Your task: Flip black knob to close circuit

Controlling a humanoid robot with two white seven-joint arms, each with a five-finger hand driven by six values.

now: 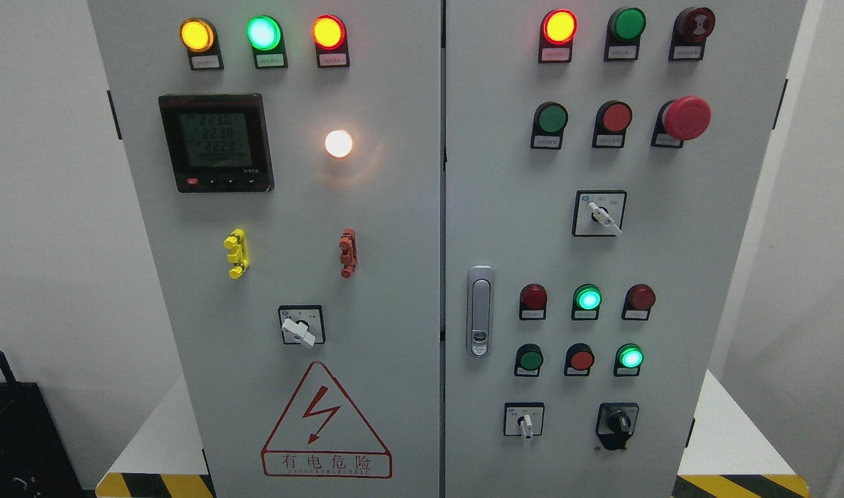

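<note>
The black knob [617, 423] is a rotary switch at the lower right of the grey cabinet's right door [671, 249]. Its handle points roughly straight down. Neither of my hands shows in the head view. Above the knob, a green lamp [630, 357] and another green lamp [587, 299] are lit. A red lamp [559, 27] is lit at the top of the same door.
White rotary switches sit on the right door [528, 422], higher up [603, 215], and on the left door [300, 330]. A red mushroom stop button [685, 117], a door latch [479, 310], a digital meter [216, 142] and a lit white lamp [338, 143] are also on the panel.
</note>
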